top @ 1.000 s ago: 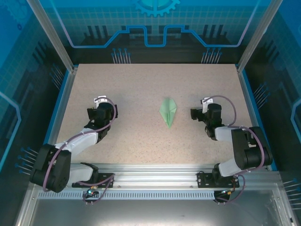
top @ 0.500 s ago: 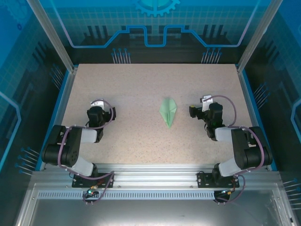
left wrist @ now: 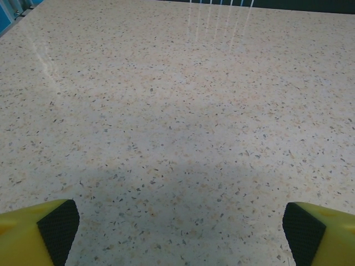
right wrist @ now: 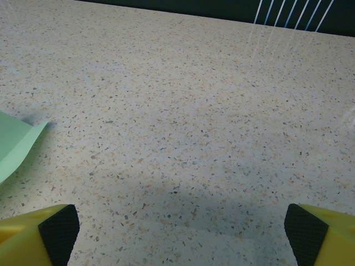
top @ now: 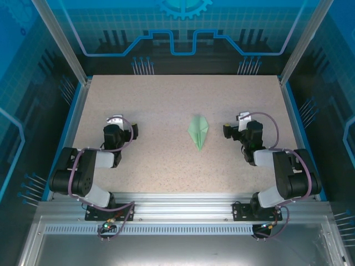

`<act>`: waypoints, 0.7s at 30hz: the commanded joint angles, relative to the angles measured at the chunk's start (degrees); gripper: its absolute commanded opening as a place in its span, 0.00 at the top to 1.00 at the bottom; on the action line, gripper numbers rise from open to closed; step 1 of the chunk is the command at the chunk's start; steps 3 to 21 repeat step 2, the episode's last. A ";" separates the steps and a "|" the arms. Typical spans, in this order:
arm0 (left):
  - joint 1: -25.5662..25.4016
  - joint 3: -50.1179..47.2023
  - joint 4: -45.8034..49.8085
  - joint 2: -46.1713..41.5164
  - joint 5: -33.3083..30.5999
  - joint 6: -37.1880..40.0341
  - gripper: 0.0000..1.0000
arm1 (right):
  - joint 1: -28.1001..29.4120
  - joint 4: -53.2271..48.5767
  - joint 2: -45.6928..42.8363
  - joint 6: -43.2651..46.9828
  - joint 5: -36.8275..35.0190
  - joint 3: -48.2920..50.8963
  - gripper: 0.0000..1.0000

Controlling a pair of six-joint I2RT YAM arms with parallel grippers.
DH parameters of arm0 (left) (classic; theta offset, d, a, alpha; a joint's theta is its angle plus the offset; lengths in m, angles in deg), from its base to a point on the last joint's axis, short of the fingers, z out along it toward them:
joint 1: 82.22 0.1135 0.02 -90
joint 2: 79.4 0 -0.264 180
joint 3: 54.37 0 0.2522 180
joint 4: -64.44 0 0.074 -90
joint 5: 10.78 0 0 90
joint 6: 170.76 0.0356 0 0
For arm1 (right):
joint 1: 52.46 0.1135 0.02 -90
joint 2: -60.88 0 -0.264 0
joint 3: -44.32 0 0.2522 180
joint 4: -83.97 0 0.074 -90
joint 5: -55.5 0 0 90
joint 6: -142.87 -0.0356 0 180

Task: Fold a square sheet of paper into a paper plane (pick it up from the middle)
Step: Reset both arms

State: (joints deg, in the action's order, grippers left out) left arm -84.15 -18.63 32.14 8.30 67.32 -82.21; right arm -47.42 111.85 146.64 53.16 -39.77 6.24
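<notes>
The paper plane, pale mint-green paper folded into a narrow pointed dart with a centre crease, lies flat on the speckled table, its tip toward the near edge. My right gripper rests just right of it, open and holding nothing. In the right wrist view a green corner of the plane shows at the left, apart from the open right gripper and its black pads. My left gripper sits well left of the plane. The left gripper is wide open over bare table.
Blue-lined rails border the table on the left and right, and a dark back wall stands behind it. Both arms are folded low near their bases on the aluminium rail.
The left arm has lowered its gripper a little, turning it slightly. The right gripper and the paper plane have stayed put.
</notes>
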 commanded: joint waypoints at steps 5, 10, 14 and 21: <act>0.35 0.81 -1.81 -0.29 1.71 0.41 0.02 | -1.25 1.95 0.38 0.32 0.88 -0.14 0.01; 0.35 0.81 -1.81 -0.29 1.71 0.41 0.02 | -1.25 1.95 0.38 0.32 0.88 -0.14 0.01; 0.35 0.81 -1.81 -0.29 1.71 0.41 0.02 | -1.25 1.95 0.38 0.32 0.88 -0.14 0.01; 0.35 0.81 -1.81 -0.29 1.71 0.41 0.02 | -1.25 1.95 0.38 0.32 0.88 -0.14 0.01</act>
